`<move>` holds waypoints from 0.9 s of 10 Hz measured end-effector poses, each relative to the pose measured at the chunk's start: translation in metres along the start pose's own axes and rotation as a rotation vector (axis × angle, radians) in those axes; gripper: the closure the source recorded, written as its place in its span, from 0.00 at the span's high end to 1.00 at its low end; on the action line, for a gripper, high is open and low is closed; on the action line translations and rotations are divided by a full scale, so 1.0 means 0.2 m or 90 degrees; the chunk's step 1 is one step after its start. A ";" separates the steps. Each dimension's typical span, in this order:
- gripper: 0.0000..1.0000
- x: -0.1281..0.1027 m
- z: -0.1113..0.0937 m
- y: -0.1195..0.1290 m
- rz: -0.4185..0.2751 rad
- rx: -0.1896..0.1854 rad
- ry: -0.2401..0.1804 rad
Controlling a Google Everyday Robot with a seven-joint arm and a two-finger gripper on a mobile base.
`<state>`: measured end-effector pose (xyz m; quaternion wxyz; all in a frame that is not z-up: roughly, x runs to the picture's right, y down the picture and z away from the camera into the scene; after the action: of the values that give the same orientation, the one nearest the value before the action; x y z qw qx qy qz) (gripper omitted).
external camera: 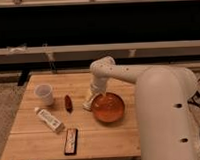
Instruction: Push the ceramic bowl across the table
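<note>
**Asker:** Why is everything sitting where it is?

**Me:** Going from the left edge of the table (31, 142): the white cup (44, 93) stands upright near the back left corner. The white tube (49, 119) lies flat on a slant in front of it. The small dark red thing (68, 103) lies a little to the right of the cup. The dark flat bar (71, 141) lies near the front edge. All four are well apart from the bowl, so I judge they are just bystanders, out of the way of the push.

**Asker:** And the bowl?

**Me:** The orange bowl (108, 107) sits upright, right of the table's middle, about midway between the back and front edges. My gripper (95, 96) hangs low at its left rim, reached in from the back. I think a shove there would slide it along the wood. Whether the gripper is open or closed I cannot tell. The pale yellowish thing (88, 104) just beside that rim is my gripper's own finger.

**Asker:** How many of each?

**Me:** One cup, one tube, one red thing, one bar, one bowl and one gripper.
</note>
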<state>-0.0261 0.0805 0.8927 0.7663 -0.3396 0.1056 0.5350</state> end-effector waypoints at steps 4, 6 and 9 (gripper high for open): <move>0.72 -0.16 -0.04 0.00 -0.029 0.012 -0.016; 0.72 -0.22 -0.06 0.00 -0.043 0.019 -0.022; 0.72 -0.28 -0.15 0.02 -0.078 0.023 -0.034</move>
<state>-0.0462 0.0200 0.8981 0.8063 -0.3171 0.0737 0.4939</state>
